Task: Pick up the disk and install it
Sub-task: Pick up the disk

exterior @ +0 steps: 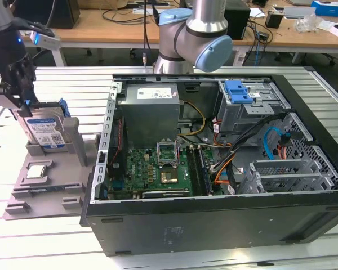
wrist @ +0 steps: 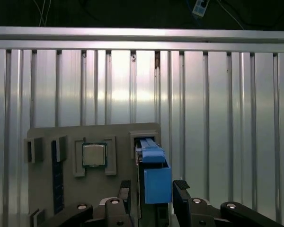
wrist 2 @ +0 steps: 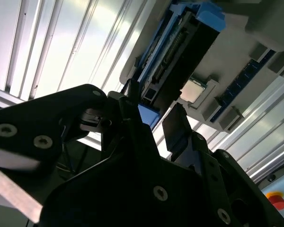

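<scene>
Between the fingers (wrist: 181, 188) | disk (wrist: 155, 177) upright in holder (wrist: 47, 132) slot, likely for edge grasp | gripper (wrist: 153, 185) astride, unclamped

Exterior view: high, well back, looks down at an angle over the open computer case (exterior: 214, 225), with the gray tray (exterior: 22, 194) at the exterior view's left. First wrist view: close, looks steeply down past my gripper (wrist: 153, 189) onto that tray. Second wrist view: very close, tilted, probably from behind my gripper's body, which blocks much. All three share the tray and disk (exterior: 45, 132).
</scene>
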### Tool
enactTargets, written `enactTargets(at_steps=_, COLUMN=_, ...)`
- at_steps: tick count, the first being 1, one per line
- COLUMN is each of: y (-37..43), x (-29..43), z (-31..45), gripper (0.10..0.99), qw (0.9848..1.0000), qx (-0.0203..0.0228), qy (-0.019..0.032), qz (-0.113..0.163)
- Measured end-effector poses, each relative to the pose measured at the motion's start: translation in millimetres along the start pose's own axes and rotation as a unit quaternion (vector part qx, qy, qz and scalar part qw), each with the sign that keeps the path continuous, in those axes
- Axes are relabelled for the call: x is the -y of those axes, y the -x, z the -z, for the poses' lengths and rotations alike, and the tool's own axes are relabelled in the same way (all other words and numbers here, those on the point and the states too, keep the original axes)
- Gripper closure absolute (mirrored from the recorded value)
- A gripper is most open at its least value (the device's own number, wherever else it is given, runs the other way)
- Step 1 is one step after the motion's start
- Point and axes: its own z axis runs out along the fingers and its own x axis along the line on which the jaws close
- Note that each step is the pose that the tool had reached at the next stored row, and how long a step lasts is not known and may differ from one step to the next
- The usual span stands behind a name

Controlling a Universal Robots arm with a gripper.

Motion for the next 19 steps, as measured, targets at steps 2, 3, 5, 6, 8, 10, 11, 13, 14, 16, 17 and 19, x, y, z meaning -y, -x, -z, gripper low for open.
enactTargets(at_steps=2, y=0.0, x=0.9, z=-2.0, gripper=0.608, qw=1.0, qx=0.0, qy=-0.0001, qz=0.001)
enactTargets(at_steps=3, y=0.0, x=1.2, z=-3.0, gripper=0.608, qw=1.0, qx=0.0, qy=-0.0001, qz=0.001)
enactTargets(at_steps=5, y=0.0, x=1.6, z=-4.9, gripper=0.608, qw=1.0, qx=0.0, qy=-0.0001, qz=0.001)
enactTargets(at_steps=6, y=-0.1, x=1.7, z=-6.2, gripper=0.608, qw=1.0, qx=0.0, qy=-0.0001, qz=0.002)
enactTargets(at_steps=8, y=-0.1, x=1.9, z=-8.6, gripper=0.608, qw=1.0, qx=-0.0001, qy=-0.0001, qz=0.002)
enactTargets(at_steps=10, y=-0.2, x=2.0, z=-11.9, gripper=0.608, qw=1.0, qx=-0.0001, qy=-0.0001, qz=0.002)
enactTargets(at_steps=11, y=-0.2, x=2.1, z=-12.9, gripper=0.608, qw=1.0, qx=-0.0001, qy=-0.0001, qz=0.003)
enactTargets(at_steps=13, y=-0.2, x=2.2, z=-14.8, gripper=0.608, qw=1.0, qx=-0.0001, qy=-0.0001, qz=0.003)
enactTargets(at_steps=14, y=-0.2, x=2.2, z=-16.1, gripper=0.608, qw=1.0, qx=-0.0001, qy=-0.0001, qz=0.003)
enactTargets(at_steps=16, y=-0.3, x=2.3, z=-17.2, gripper=0.608, qw=1.0, qx=-0.0001, qy=0.0, qz=0.003)
enactTargets(at_steps=17, y=-0.3, x=2.2, z=-17.7, gripper=0.608, qw=1.0, qx=-0.0002, qy=0.0001, qz=0.003)
enactTargets(at_steps=19, y=-0.3, x=2.3, z=-17.9, gripper=0.608, qw=1.0, qx=-0.0001, qy=0.0, qz=0.003)
